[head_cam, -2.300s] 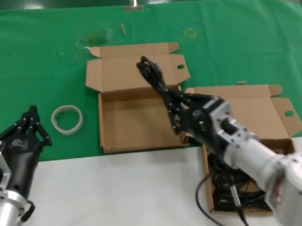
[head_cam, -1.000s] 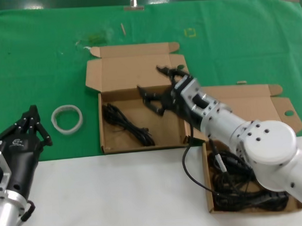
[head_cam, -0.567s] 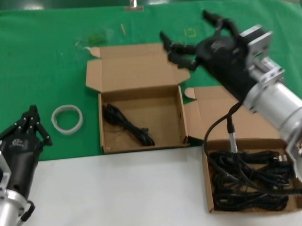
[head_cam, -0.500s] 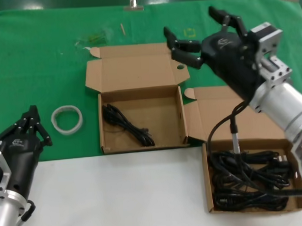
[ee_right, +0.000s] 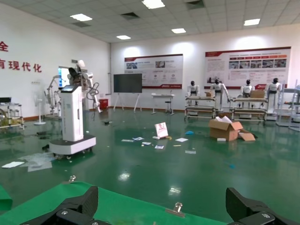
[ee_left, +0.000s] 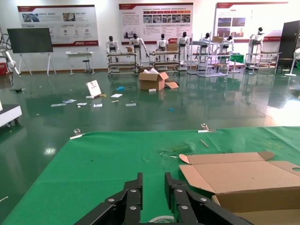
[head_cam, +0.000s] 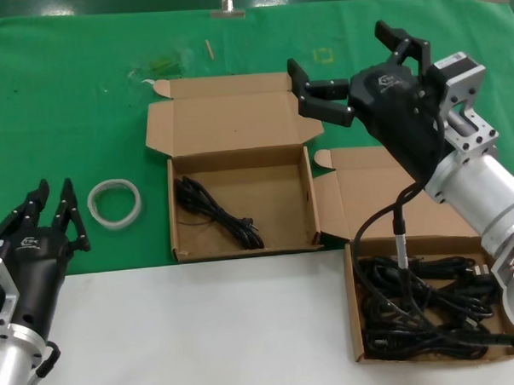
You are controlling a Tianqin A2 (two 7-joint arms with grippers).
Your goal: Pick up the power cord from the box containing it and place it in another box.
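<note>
One thin black rubber-sheathed power cord (head_cam: 217, 213), bundled as a long narrow hank, lies on the floor of the middle brown cardboard mailer box w/ the plain lid panel and small round hole (head_cam: 241, 243), toward its left wall and running diagonally to the front. So for that cord the transfer looks done, judging by where it rests. The right gripper (head_cam: 354, 65) is up in the air above and behind that box's right rear corner, over the green cloth (head_cam: 65, 98), fingers spread wide apart w/ nothing between them; the right wrist view confirms the wide gap and shows only the hall beyond. The source, a brown cardboard mailer box w/ wide lid side flaps and an oval finger hole (head_cam: 356, 312), sits at the robot's right on the white table front (head_cam: 178, 332) and holds a tangled heap of more black cords (head_cam: 424, 309), so if the job repeats, plenty is left there. Left gripper (head_cam: 49, 210) is parked low at the left, near a white ring (head_cam: 114, 203) but not touching it, fingers slightly apart and empty. Next move, I'd guess: the right arm goes to the heap for another hank.
</note>
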